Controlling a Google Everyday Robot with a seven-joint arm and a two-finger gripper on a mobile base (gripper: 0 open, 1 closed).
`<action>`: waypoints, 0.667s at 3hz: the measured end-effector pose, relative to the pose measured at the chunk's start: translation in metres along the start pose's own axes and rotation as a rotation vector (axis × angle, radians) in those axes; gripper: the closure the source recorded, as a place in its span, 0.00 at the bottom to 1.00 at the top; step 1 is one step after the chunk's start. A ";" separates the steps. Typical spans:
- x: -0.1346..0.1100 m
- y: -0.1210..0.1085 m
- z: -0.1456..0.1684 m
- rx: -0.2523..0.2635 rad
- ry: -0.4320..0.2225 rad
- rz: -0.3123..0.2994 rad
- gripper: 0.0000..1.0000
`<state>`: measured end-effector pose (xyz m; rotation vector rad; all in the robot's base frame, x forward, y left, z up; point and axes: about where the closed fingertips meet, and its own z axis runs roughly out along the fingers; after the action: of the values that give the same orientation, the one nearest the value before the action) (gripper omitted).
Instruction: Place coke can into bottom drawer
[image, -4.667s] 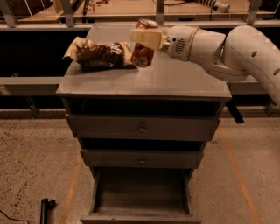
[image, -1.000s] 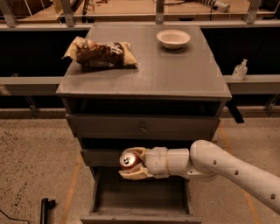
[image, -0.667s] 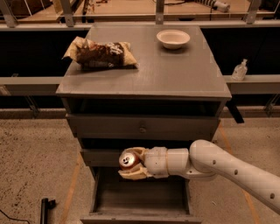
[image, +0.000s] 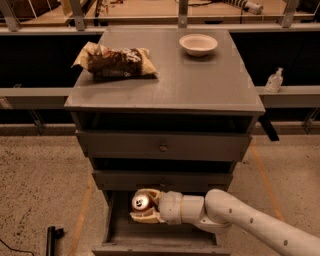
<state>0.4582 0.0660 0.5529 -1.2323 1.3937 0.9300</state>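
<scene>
The coke can (image: 143, 203) is red with a silver top and pull tab facing up. My gripper (image: 145, 205) is shut on the coke can, its tan fingers (image: 146, 217) wrapped round the can's sides. It holds the can just inside the open bottom drawer (image: 161, 237), at the drawer's left middle, a little above the grey floor. The white arm (image: 240, 220) reaches in from the lower right.
A brown and tan chip bag (image: 114, 61) lies at the cabinet top's left and a white round bowl (image: 198, 44) at its back right. Two knobbed grey drawers (image: 163, 147) sit shut above. A small bottle (image: 273, 80) stands on the ledge at right.
The can was carried from the cabinet top down to the bottom drawer. In the last second the gripper and can have lowered a little into the drawer.
</scene>
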 end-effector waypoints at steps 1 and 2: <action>0.054 0.006 0.021 -0.036 -0.036 -0.029 1.00; 0.117 0.002 0.040 -0.063 -0.063 -0.028 1.00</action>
<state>0.4682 0.0816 0.4301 -1.2559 1.3031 0.9917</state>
